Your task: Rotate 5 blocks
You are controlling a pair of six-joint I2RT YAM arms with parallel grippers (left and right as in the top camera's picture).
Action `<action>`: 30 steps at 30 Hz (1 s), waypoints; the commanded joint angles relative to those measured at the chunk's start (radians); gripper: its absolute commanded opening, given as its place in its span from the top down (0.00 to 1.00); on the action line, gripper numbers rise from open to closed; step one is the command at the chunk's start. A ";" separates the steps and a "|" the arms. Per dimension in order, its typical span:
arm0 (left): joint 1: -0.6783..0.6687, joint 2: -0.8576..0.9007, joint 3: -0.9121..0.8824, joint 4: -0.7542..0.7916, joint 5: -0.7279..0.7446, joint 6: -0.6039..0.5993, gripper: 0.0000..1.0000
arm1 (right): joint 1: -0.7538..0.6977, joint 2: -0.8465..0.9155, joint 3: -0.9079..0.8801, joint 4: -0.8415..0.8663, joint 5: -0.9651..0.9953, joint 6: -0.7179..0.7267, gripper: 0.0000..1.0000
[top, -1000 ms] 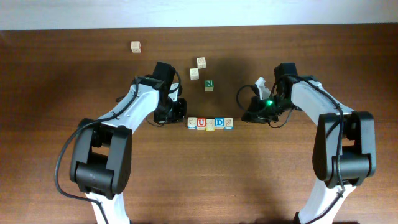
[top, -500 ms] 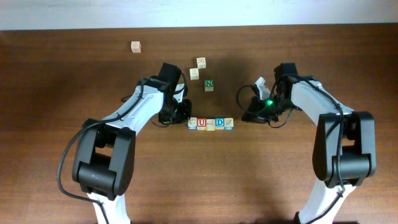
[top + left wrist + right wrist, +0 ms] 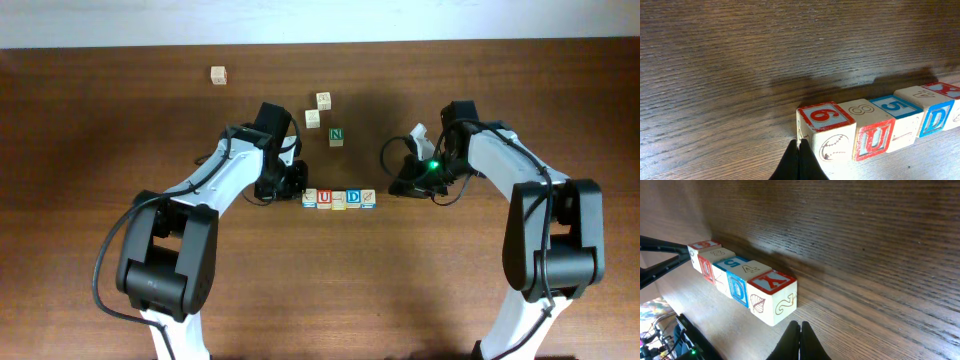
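Overhead: fixed high above table (image 3: 320,300), facing down at a slant, distant. Left wrist: low, close, sighting along blocks (image 3: 872,137) from left end. Right wrist: same, from right end. Shared: that row.

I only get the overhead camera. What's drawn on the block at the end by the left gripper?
Observer: The left wrist camera shows a red 6 and a baseball on that end block.
Operator: Is anything touching it?
Observer: The left gripper, shut, seems to touch its near corner.
Operator: And the other end?
Observer: The right wrist camera shows a red Y, a leaf and a 2 on the last block.
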 commanded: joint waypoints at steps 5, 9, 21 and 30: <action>0.000 -0.024 -0.010 0.002 -0.003 -0.014 1.00 | 0.003 0.000 -0.003 0.000 0.010 0.005 0.96; 0.000 -0.024 -0.010 0.002 -0.003 -0.014 1.00 | 0.003 0.000 -0.003 0.000 0.010 0.005 0.96; -0.024 -0.024 -0.010 0.007 -0.010 -0.014 1.00 | 0.003 0.000 -0.003 0.000 0.017 0.005 0.96; -0.024 -0.024 -0.010 0.008 -0.015 -0.014 1.00 | 0.003 0.000 -0.003 0.000 0.017 0.005 0.96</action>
